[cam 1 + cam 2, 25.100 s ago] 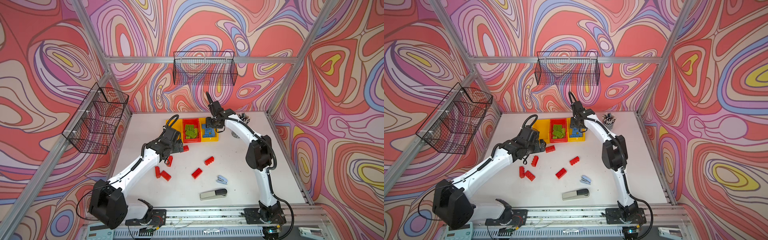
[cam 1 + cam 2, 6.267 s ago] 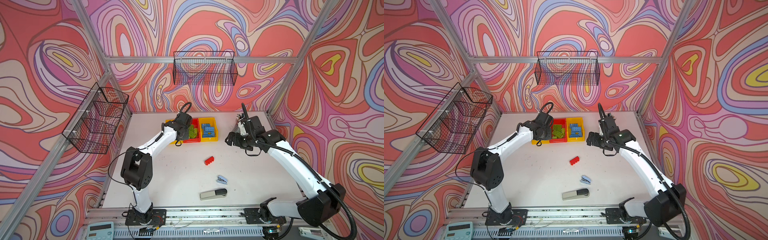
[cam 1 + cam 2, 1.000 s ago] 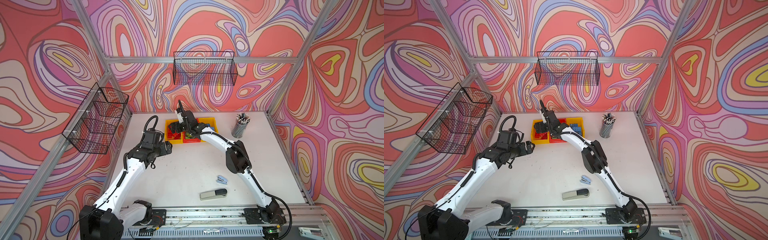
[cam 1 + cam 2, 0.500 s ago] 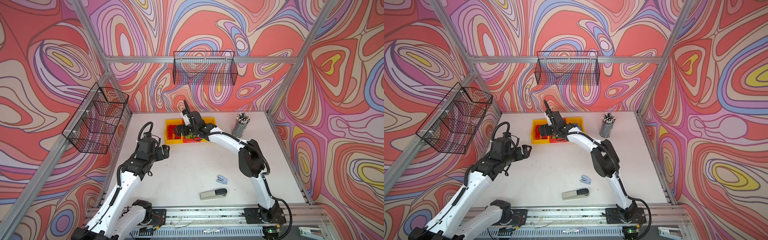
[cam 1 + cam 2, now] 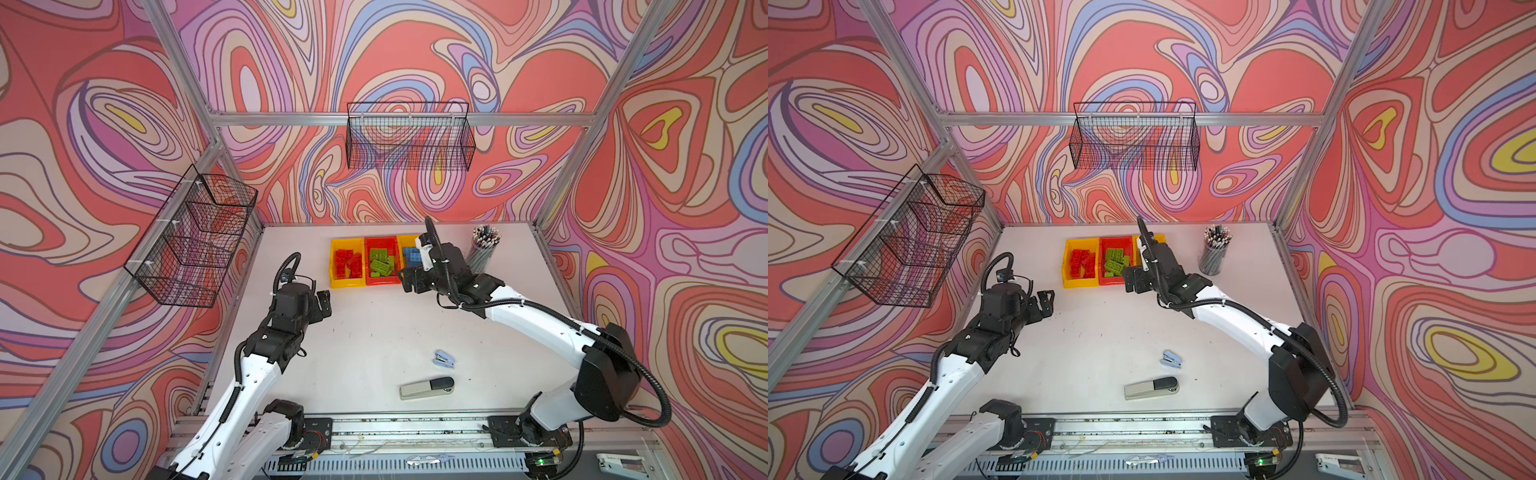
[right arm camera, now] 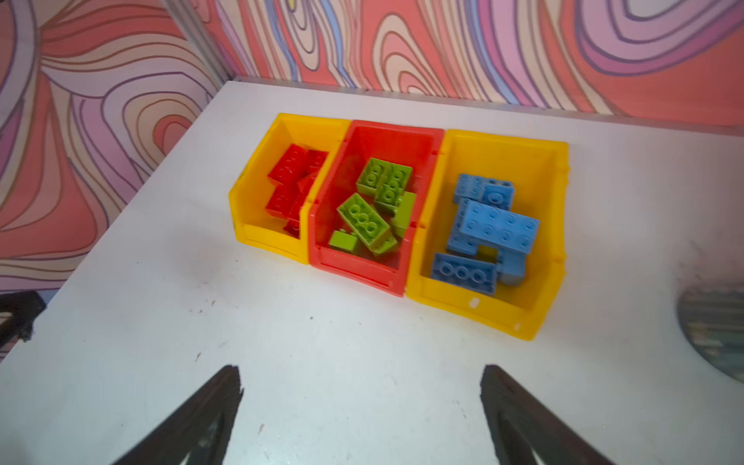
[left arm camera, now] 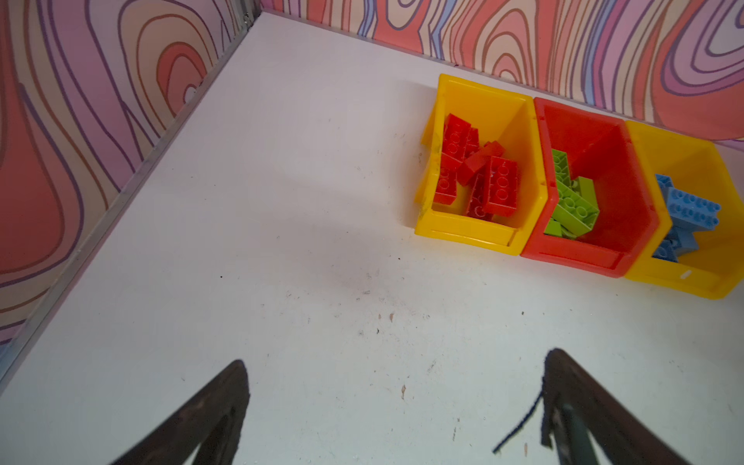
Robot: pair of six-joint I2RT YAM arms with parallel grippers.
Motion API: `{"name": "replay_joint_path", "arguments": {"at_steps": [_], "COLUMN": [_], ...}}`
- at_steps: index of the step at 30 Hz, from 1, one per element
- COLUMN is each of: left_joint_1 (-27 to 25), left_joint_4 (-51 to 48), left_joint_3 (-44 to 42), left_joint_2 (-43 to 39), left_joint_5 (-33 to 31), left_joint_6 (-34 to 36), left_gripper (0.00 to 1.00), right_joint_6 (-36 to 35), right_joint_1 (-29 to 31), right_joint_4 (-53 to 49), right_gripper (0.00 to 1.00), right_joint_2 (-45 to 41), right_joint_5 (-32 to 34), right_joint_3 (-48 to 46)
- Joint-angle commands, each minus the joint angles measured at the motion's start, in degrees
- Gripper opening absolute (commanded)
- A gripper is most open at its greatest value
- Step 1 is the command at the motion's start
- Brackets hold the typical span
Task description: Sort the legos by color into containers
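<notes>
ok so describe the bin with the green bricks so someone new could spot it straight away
On the white table, near the back wall, three small open bins stand joined in a row. The one with the green bricks is the middle bin. It alone is red; the yellow bin on one side holds red bricks, the yellow bin on the other blue bricks.

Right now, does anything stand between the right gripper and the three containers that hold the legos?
Nothing visible does. In the right wrist view only bare table lies between the open right gripper and the front walls of the containers. The pencil cup stands off to one side.
</notes>
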Motion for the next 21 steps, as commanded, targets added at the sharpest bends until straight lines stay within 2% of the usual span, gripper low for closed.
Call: {"name": "replay_joint_path", "arguments": {"at_steps": [1,3,5,7,9,13,17,21], "left_joint_1": [0.23,0.23,0.25,0.23,0.23,0.25,0.23,0.31], "left_joint_4": [2.97,5.22,6.64,7.68,8.39,13.62,18.05,23.46], "left_joint_3": [-1.71,-2.59,-3.11,-3.40,-3.91,-4.27,-5.74,-7.56], "left_joint_2": [0.98,2.14,3.50,5.10,7.05,11.19,13.71,13.90], "left_joint_5": [-7.79,-9.30,-10.59,-12.41,-13.73,-14.15,-16.56,-17.23], "left_joint_6": [-0.09,0.77,1.54,1.73,2.12,3.35,3.80,7.79], "left_gripper": [1.00,1.00,1.00,1.00,1.00,1.00,1.00,1.00], "right_joint_6": [5.46,6.56,5.95,4.32,3.43,4.05,0.31,-1.43], "right_joint_1": [-7.36,-11.15,-12.57,-13.95,-16.48,-21.05,-23.28,-27.87], "right_joint_4": [-2.96,-2.48,-2.09,-2.29,-2.46,4.17,10.64,19.68], "right_gripper": [0.98,0.98,0.98,0.98,0.98,0.98,0.98,0.98], "right_joint_2": [-5.09,-9.19,-11.97,-12.53,-12.14,-14.80,-16.92,-16.72], "right_joint_5": [0.96,1.79,6.14,8.88,8.67,7.15,13.67,15.58], "right_joint_3": [-5.60,-10.06,-13.12,-14.75,-16.11,-22.31,-27.32,-31.06]}}
